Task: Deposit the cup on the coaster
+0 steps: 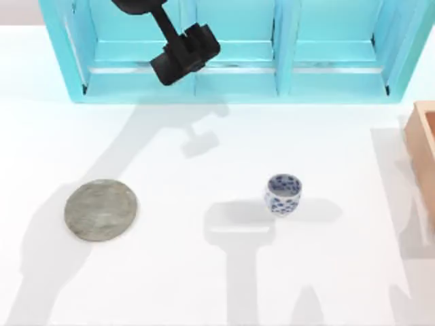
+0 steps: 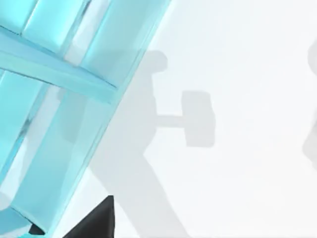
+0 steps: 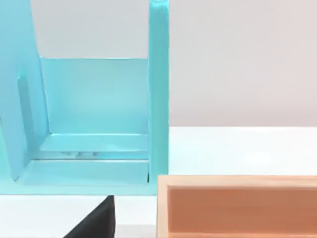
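White tabletop (image 1: 204, 285) fills most of the top view, with a turquoise shelf unit (image 1: 238, 75) along its far edge and the corner of a tan wooden box (image 1: 423, 142) cut off at the right edge. The left gripper (image 1: 182, 58) hangs over the shelf's left half, a dark blocky shape on a slanted arm; whether its fingers are parted or closed I cannot tell, since the fingertips do not read clearly from above and the left wrist view gives just a dark sliver (image 2: 96, 220) at the frame's lower edge. The cup (image 1: 283, 194) stands upright on the table right of centre, well apart from that gripper, nearer the viewer and further right. The coaster (image 1: 100, 209) lies flat on the left side of the table, well apart from the cup and with nothing on it. Grey arm shadows cross the table between them. The right wrist view looks at the shelf's (image 3: 94, 124) end compartment and the wooden box's (image 3: 237, 203) rim, with a dark tip of the right gripper (image 3: 96, 220) showing, too little to tell its state.
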Controlling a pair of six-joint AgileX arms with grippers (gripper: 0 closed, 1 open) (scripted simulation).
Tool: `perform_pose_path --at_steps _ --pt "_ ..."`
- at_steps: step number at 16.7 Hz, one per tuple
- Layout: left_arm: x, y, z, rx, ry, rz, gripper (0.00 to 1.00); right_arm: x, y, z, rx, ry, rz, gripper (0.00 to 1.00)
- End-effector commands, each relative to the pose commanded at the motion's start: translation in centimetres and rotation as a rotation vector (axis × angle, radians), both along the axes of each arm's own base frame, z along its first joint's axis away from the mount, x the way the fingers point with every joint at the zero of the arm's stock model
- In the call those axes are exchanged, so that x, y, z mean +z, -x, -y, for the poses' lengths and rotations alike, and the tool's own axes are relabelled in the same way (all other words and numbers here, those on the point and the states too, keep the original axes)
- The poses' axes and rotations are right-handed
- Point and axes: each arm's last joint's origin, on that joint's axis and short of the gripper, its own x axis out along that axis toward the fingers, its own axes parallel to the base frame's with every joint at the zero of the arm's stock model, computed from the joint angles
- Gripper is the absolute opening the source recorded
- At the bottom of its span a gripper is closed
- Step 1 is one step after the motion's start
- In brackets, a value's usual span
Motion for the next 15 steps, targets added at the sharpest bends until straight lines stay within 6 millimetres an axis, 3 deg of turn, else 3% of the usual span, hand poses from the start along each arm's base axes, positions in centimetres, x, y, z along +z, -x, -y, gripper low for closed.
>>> perform_pose_path --at_steps 4,8,12,15 --pt "-4.1 -3.3 7.2 -0.196 -0.130 -0.139 1.00 0.0 0.0 0.0 0.000 0.000 0.000 1.00" --pt "-9.4 -4.0 12.4 -0.344 -0.232 -0.251 1.00 0.0 0.0 0.0 0.000 0.000 0.000 1.00" --pt "-13.0 -3.6 14.8 -0.423 -0.290 -0.319 1.00 0.0 0.0 0.0 0.000 0.000 0.000 1.00" --pt "-13.4 -3.5 15.0 -0.430 -0.296 -0.326 1.00 0.0 0.0 0.0 0.000 0.000 0.000 1.00"
